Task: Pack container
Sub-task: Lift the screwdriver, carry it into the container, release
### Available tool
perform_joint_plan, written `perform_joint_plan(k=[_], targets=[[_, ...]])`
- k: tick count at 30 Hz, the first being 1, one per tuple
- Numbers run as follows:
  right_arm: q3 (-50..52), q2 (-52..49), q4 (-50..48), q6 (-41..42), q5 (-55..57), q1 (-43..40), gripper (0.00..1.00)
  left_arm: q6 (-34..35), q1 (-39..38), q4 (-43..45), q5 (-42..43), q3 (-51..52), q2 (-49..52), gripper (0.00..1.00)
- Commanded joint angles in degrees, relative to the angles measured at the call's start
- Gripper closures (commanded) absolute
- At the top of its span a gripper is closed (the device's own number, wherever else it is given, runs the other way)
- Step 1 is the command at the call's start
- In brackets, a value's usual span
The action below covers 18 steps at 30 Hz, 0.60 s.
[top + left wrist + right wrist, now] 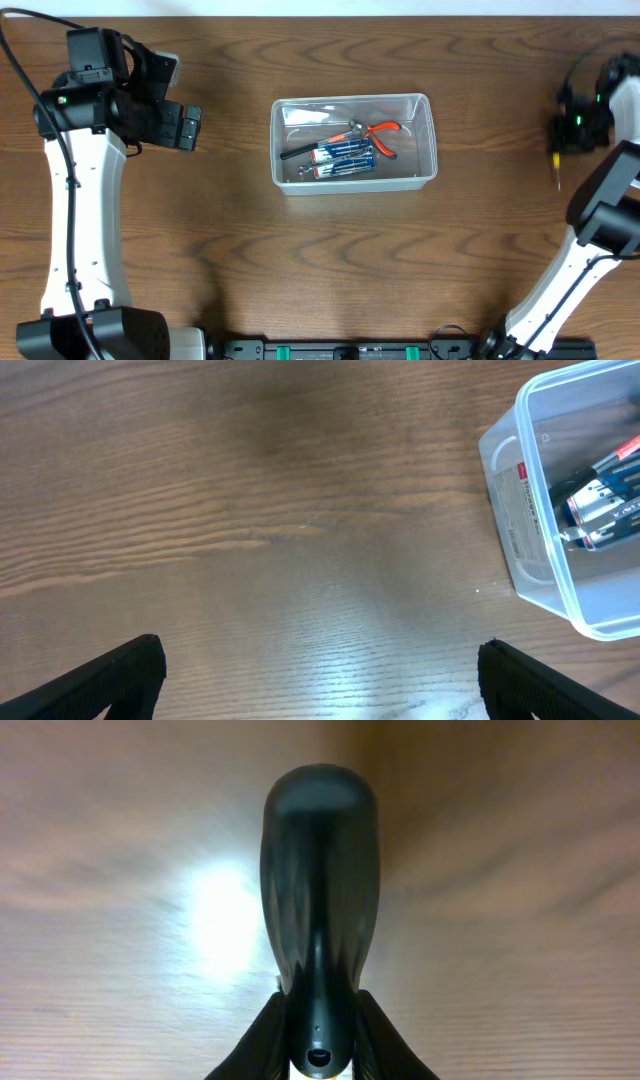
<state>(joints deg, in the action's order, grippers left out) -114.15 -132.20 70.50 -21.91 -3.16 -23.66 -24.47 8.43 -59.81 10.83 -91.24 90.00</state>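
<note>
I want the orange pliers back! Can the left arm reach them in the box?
Probably yes. The left gripper is open and empty, bare table lies between it and the lidless container, and the pliers lie uncovered.

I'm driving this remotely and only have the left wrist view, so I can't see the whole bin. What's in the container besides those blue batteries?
Observer: Orange-handled pliers lie in the container, right beside the batteries.
Operator: Okay. Does the right arm have anything in its gripper?
Observer: Yes. The right gripper is shut on a dark-handled tool. In the overhead view it sits near the right edge of the table, well apart from the container.
</note>
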Motion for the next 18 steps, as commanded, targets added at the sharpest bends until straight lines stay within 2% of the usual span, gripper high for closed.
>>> perform_joint_plan(k=[1, 4, 7, 11, 14, 18], targets=[[-9.9, 9.3, 1.9, 1.5, -3.6, 7.0, 0.99, -0.8, 0.0, -0.1, 0.5, 0.0, 0.2, 0.02], [-14.6, 14.6, 2.8, -0.7, -3.6, 14.7, 0.99, -0.8, 0.0, -0.1, 0.5, 0.0, 0.2, 0.02], [-15.7, 19.0, 2.5, -10.3, -2.8, 25.5, 0.99, -0.8, 0.0, -0.1, 0.5, 0.0, 0.2, 0.02], [-14.9, 19.0, 4.5, -19.3, 1.0, 38.2, 0.99, -0.5, 0.1, -0.1, 0.2, 0.0, 0.2, 0.02], [-12.6, 17.5, 4.8, -22.9, 2.0, 43.8, 0.99, 5.0, 1.3, 1.0, 0.2, 0.0, 0.2, 0.02], [-8.9, 14.7, 3.5, -22.9, 1.6, 46.7, 0.99, 6.0, 4.2, 0.8, 0.6, 0.0, 0.2, 0.02]])
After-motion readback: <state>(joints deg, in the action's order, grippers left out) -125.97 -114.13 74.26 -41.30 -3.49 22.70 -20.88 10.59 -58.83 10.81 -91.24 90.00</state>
